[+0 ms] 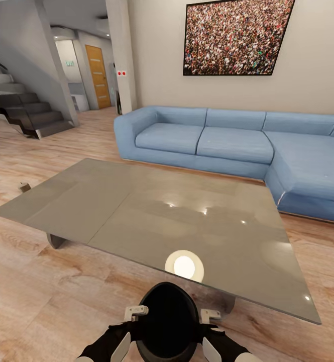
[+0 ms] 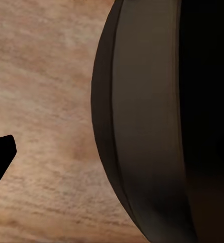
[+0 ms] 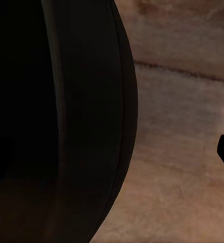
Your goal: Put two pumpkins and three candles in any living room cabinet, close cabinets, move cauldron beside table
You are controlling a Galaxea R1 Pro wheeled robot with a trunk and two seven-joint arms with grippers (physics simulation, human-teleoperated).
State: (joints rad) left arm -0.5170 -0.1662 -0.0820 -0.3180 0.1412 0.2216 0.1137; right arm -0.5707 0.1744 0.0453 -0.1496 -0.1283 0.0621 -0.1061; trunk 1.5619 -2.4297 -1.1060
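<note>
A: Cauldron (image 1: 167,322)?
B: Black pot at six o'clock in the head view, above wood floor (image 1: 51,306), just short of the table (image 1: 136,211) edge. Left gripper (image 1: 128,329) at its nine o'clock side, right gripper (image 1: 207,332) at three o'clock.
A: Clamped?
B: Both press the pot's flanks; cannot tell how far the fingers are spread. One dark fingertip (image 2: 0,154) stands apart from the wall.
A: Beyond?
B: Blue sofa (image 1: 237,143), twelve to two o'clock.

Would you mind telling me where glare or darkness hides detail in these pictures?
Head view: bright lamp reflections glare on the glossy table; edges look stretched. Left wrist view: the cauldron is dim, nearly featureless. Right wrist view: the cauldron is almost pure black.
</note>
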